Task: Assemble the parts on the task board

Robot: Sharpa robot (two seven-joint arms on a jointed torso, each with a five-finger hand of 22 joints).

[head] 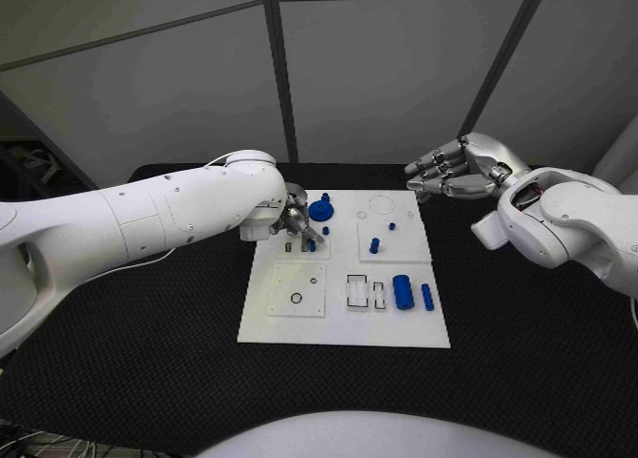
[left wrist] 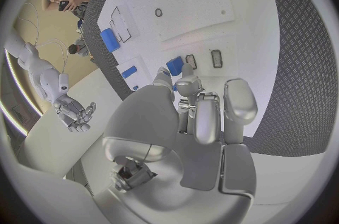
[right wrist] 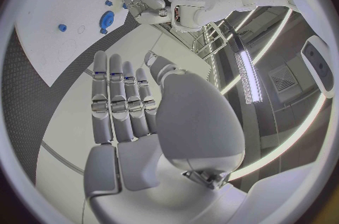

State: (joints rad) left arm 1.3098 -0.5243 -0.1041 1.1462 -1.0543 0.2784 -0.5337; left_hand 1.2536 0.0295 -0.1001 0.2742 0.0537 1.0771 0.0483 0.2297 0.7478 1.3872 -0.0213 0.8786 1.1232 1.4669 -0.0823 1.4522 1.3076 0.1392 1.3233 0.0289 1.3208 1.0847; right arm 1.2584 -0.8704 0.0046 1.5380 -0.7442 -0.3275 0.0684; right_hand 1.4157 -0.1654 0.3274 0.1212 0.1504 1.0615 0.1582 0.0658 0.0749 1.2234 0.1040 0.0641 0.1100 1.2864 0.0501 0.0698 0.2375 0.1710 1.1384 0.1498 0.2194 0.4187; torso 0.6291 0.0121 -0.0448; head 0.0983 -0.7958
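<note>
Several small blue parts are seen on the white task board (head: 401,329), which lies flat in the middle of the black table (head: 539,363). Taking the board as the landmark: a round, knobbed blue part (head: 321,207) stands near its far left corner, two small blue pegs (head: 375,245) stand right of the board's centre, and a thick blue cylinder (head: 401,291) lies beside a thinner blue rod (head: 427,297) near its near right edge. Dark-outlined rectangular slots and small rings are marked on the board's near half.

The left hand (head: 297,226) is held low over the board's far left section, just beside the knobbed part. Its fingers (left wrist: 205,116) are pointed down toward the board; whether a blue piece is pinched between them cannot be told.

The right hand (head: 454,170) is held off the board, beyond its far right corner, with its fingers (right wrist: 120,105) extended side by side and nothing held.
</note>
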